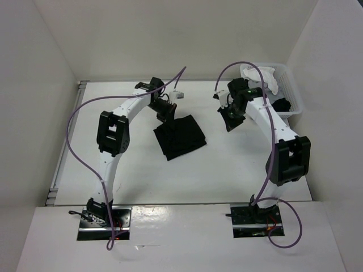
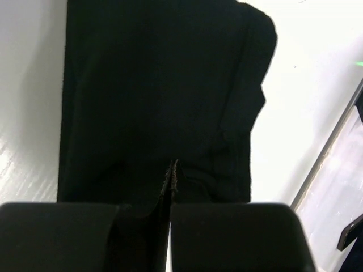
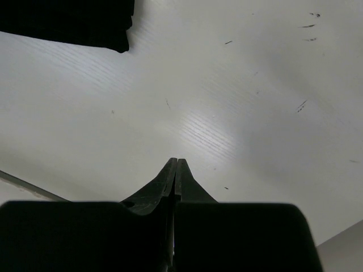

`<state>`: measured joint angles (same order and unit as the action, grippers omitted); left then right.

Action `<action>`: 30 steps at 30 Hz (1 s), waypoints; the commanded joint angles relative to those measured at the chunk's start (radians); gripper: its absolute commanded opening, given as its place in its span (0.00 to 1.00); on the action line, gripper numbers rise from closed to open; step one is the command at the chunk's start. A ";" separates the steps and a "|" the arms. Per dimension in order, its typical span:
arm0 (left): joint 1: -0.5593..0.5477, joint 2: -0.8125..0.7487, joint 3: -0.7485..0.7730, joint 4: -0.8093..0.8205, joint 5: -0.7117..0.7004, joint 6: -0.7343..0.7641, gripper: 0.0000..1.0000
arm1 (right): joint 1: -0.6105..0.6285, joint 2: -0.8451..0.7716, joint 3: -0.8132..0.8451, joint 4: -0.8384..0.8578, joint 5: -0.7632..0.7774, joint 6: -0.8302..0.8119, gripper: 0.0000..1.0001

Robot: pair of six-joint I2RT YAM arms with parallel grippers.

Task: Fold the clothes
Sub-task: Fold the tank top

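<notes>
A white basket [image 1: 292, 85] sits at the far right corner of the tabletop [image 1: 227, 170]. Inside it lies a bunched-up white cloth [image 1: 265, 79] at the far end. A small dark thing [image 1: 282, 105] lies at the near end; it is too small to tell what it is.

The black top [image 1: 180, 136] lies on the tabletop well apart from the basket, off to the basket's left and a bit nearer to the arm bases. It is folded into a small, thick block with layers showing along one side.

The left arm [image 1: 113, 136] bends over and reaches toward the side of the black top that is farthest from the basket. The left jaws are shut tight, tip against tip. In the left wrist view they point down right over the black top [image 2: 153, 90], and the dark cloth fills most of that view. It is not clear if they pinch any cloth.

The right arm [image 1: 278, 136] stands just beside the basket, between the basket and the black top. The right jaws are also shut tight and hold nothing. In the right wrist view they hang over bare white tabletop [image 3: 227, 113], and only a corner of the black top [image 3: 68, 17] peeks in at the top left.
</notes>
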<state>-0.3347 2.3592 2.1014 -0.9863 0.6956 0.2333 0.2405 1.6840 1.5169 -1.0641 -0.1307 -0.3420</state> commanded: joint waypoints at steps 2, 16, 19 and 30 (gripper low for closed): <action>0.016 0.031 0.010 -0.031 0.005 0.014 0.00 | -0.012 -0.061 0.003 0.046 -0.040 -0.009 0.00; 0.114 -0.123 -0.388 0.035 -0.067 0.064 0.00 | -0.012 0.002 0.055 0.046 -0.081 -0.018 0.00; 0.144 -0.181 -0.440 0.044 -0.067 0.064 0.00 | -0.012 0.013 0.066 0.036 -0.093 -0.018 0.00; 0.177 -0.345 -0.458 -0.040 -0.058 0.097 0.00 | -0.012 0.042 0.108 0.018 -0.136 -0.028 0.00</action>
<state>-0.1528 2.0853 1.6489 -0.9802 0.6220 0.2901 0.2348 1.7111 1.5764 -1.0519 -0.2340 -0.3607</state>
